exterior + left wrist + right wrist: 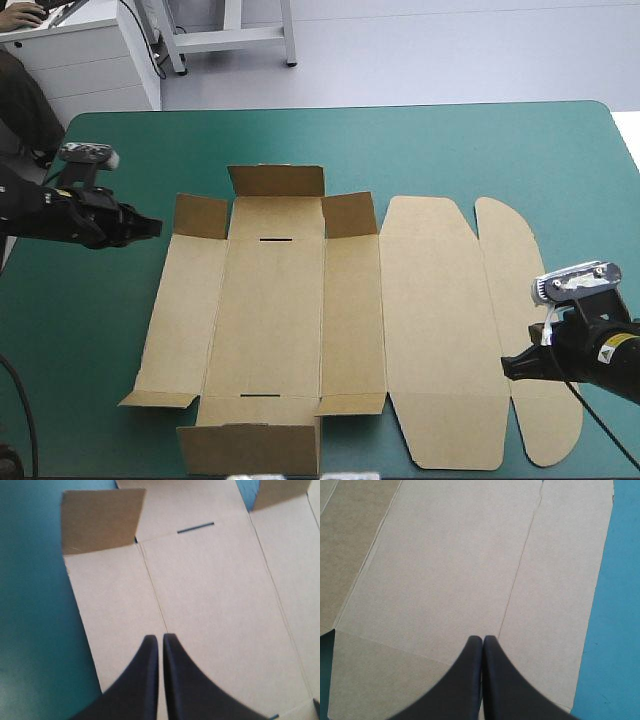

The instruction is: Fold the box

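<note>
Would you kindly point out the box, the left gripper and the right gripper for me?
box (265, 320): high view, on its flat middle panel.
left gripper (155, 226): high view, at its tip.
right gripper (508, 366): high view, at its tip.

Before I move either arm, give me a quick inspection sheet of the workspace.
Surface: teal-green table cover, lying smooth.
Job's things: flat brown cardboard box sheet, unfolded on the cover; small end flaps and corner tabs partly raised, lid panels flat.
Clutter: nothing seen.
Grippers: left gripper shut, empty, beside the sheet's far left corner tab; right gripper shut, empty, over the sheet's right-hand lid flaps; cannot tell whether it touches them.
Cables: nothing seen besides the robot's own.
Surroundings: a seated person at a white desk just beyond the table's far left corner; a white stand beyond the far edge.
</note>
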### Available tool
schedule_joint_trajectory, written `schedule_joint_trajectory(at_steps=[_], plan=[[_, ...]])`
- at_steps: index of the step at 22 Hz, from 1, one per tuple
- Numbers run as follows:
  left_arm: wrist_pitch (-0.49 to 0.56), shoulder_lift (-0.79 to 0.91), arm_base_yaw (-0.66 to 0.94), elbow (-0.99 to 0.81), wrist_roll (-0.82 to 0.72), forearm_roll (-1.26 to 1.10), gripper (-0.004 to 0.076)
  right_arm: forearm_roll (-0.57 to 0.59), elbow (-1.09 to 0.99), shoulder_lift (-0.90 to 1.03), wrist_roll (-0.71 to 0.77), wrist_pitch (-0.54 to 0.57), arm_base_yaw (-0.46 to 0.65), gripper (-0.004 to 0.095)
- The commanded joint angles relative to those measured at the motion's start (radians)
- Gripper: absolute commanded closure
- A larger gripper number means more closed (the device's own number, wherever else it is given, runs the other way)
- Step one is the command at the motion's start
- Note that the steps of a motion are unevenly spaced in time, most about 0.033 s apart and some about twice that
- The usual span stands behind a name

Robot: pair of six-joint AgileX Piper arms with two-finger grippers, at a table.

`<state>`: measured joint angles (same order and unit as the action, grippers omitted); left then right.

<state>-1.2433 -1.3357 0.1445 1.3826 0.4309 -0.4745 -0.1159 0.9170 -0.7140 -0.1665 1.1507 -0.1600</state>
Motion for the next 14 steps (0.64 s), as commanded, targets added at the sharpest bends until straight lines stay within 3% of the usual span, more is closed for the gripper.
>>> schedule_joint_trajectory(at_steps=[1,6,10,13,14], plan=[[-0.049,-0.02,0.218,0.028,0.089,-0.209,0.0705,-0.001,0.024,0.0,-0.014,-0.05,0.004,0.0927],[-0.049,-0.065,0.412,0.028,0.091,-0.215,0.0706,-0.001,0.024,0.0,-0.014,-0.069,0.004,0.0927],[-0.03,-0.098,0.467,0.028,0.059,-0.215,0.0703,-0.001,0.024,0.0,-0.014,-0.071,0.004,0.0927],[-0.051,-0.14,0.479,0.024,0.059,-0.203,0.0573,-0.001,0.024,0.0,-0.014,-0.077,0.004,0.0927],[-0.051,-0.151,0.479,0.024,0.077,-0.205,0.0491,-0.001,0.024,0.0,-0.016,-0.075,0.004,0.0927]])
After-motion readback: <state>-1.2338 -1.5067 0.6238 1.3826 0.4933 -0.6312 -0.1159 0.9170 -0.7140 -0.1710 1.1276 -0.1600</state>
